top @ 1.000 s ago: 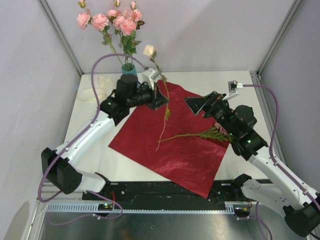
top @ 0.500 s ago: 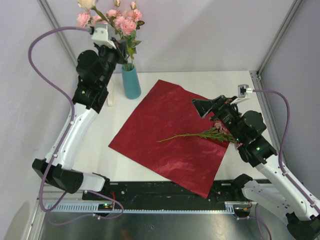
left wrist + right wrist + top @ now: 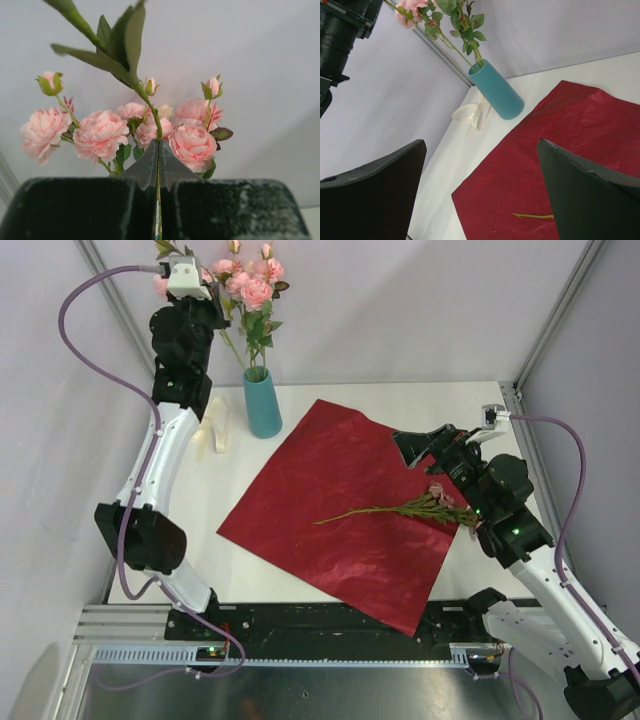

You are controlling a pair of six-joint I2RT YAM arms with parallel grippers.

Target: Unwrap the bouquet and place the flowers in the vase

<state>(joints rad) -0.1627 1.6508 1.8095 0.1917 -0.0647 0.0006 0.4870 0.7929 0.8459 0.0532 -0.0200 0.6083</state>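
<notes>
A white table (image 3: 180,530) fills the floor of a pale-walled enclosure. A large square sheet of dark red crinkly wrapping paper (image 3: 330,540) lies flat across its middle, turned like a diamond, its near corner reaching past the table's front edge. A teal-blue cylindrical vase (image 3: 262,403) stands upright at the far left, near the paper's edge. A cream ribbon (image 3: 215,430) lies loose just left of the vase.
</notes>
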